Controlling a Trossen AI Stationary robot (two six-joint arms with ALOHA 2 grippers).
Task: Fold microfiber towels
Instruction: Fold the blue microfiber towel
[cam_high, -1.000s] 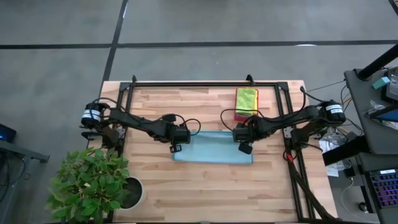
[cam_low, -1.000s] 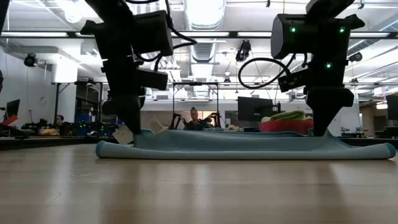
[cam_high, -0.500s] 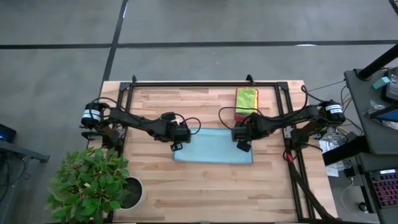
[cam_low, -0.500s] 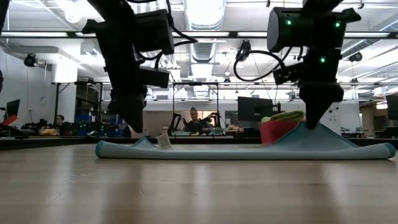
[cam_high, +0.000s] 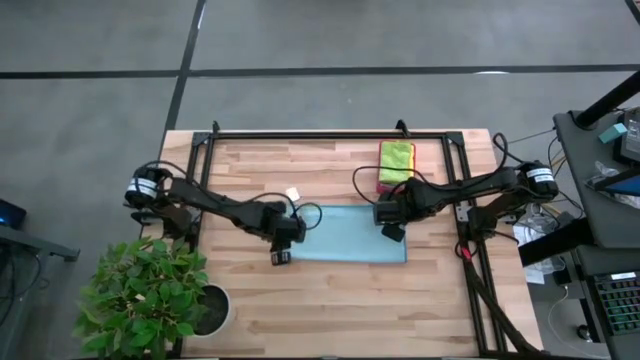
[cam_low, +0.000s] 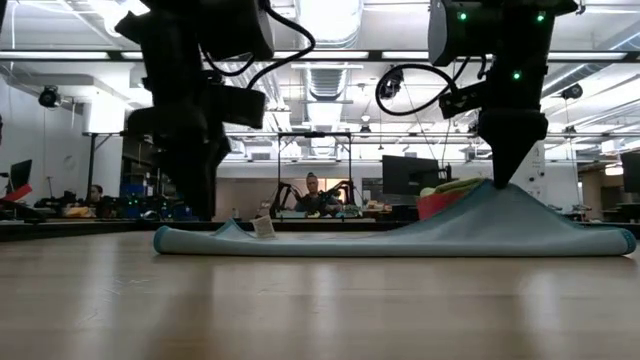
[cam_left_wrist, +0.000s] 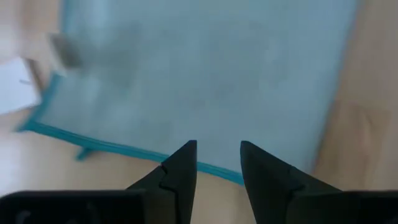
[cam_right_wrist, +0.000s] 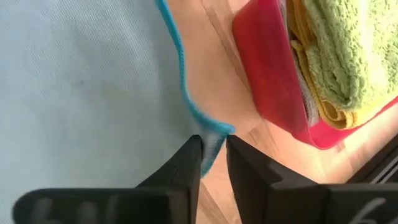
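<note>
Lying flat across the middle of the wooden table (cam_high: 330, 300), the light blue towel (cam_high: 345, 235) is spread wide so both arms can work it as one fold. Far-right corner is tented up off the wood, since the right gripper (cam_right_wrist: 212, 152) is pinching that corner w/ fingers closed on the teal hem; low view shows the cloth peaked under it. Rest of the blue towel is resting on the table.

Behind it, near the table's far edge, the red tray (cam_high: 385, 184) is holding the finished stack: a lime green towel (cam_high: 396, 158) on top, yellow and grey ones under it per the right wrist view. Tray is just beside the lifted corner, not touching as far as I can tell.

Left gripper (cam_left_wrist: 216, 155) is hovering over the near-left hem w/ fingers parted and nothing between them, prob. lining up a new grab. Small white tag (cam_left_wrist: 15, 93) is lying on the wood by the left corner.

Vs 1 s ago: left gripper was clamped at the far-left edge, now it's let go and is sitting nearer the front-left corner. Right corner was flat under the gripper, now it's raised higher. Left side's small bump is flatter. Tray stack is unchanged.
</note>
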